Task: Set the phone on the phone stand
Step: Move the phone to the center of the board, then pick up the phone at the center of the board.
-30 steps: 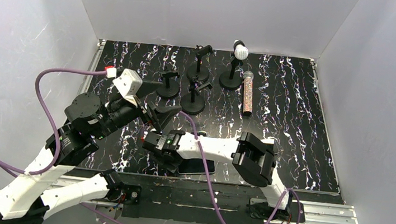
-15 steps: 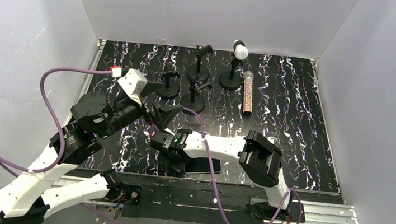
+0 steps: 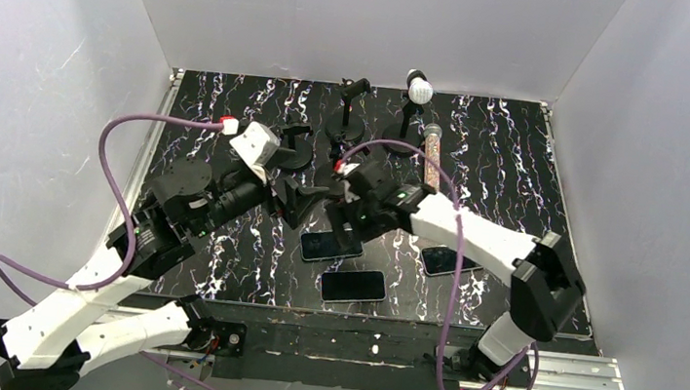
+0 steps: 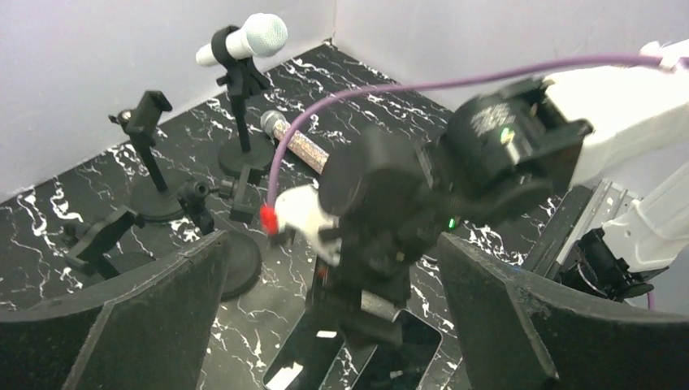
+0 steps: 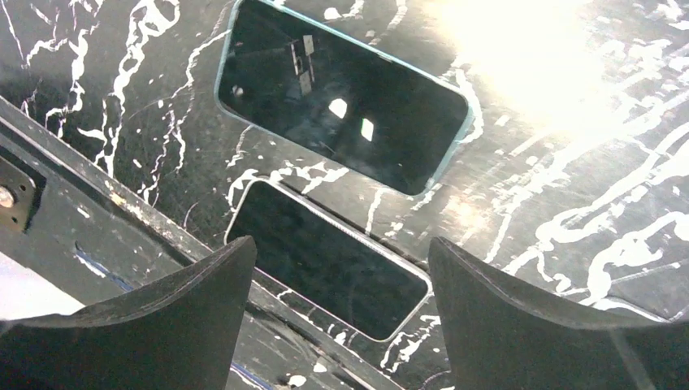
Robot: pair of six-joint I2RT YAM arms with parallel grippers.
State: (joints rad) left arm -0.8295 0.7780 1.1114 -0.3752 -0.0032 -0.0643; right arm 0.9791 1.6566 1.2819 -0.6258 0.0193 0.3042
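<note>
On the table (image 3: pixel 518 195), top view: right gripper (image 3: pixel 348 223) above a phone (image 3: pixel 330 246).
The phone lies flat at the gripper's 6 o'clock, long axis 9-to-3; the left gripper (image 3: pixel 293 199) waits farther off, at 9 o'clock. Left wrist view: jaws wide, empty. Right wrist view: jaws apart, empty; phone axis 10-to-4.
</note>
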